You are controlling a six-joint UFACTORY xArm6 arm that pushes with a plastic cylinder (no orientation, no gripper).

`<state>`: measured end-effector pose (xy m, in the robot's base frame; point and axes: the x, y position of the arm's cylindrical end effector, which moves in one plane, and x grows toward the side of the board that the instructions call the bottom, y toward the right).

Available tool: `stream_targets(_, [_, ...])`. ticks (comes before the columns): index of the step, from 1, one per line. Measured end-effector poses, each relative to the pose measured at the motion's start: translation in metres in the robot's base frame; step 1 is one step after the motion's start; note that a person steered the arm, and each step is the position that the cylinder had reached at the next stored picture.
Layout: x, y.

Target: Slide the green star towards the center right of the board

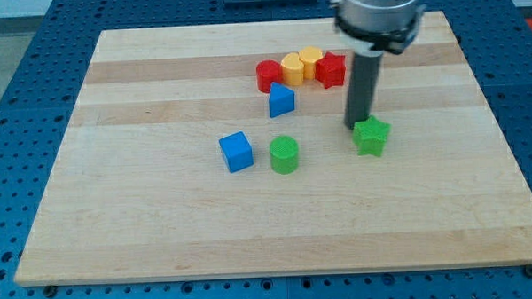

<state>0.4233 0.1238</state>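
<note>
Nearest the view's bottom edge lies the front rim of a pale wooden board [279, 256], set on a blue perforated table [16, 105]. Closest of the blocks to that rim are a green cylinder [284, 155] and, just to its left, a blue cube [236, 151], the two near each other but apart.

Right of centre sits the green star [371, 135], roughly level with the cylinder and well apart from it. My tip [355, 125] comes down at the star's upper-left edge, touching it or very nearly so; the contact itself cannot be made out. The dark rod rises straight from there to the arm's grey and black end [377, 12] at the view's top. No claw is fitted, so there are no jaws to report as apart or together.

Above the cube and cylinder stands a blue triangular block [281, 100]. Behind it, toward the view's top, four blocks huddle in a touching row: a red block [269, 76] of unclear shape, a yellow block [292, 69], a yellow cylinder [311, 61], and a red star-like block [331, 69] at the right end, just left of the rod.
</note>
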Motion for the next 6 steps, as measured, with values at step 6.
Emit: stream_targets(6, [0.048,-0.021])
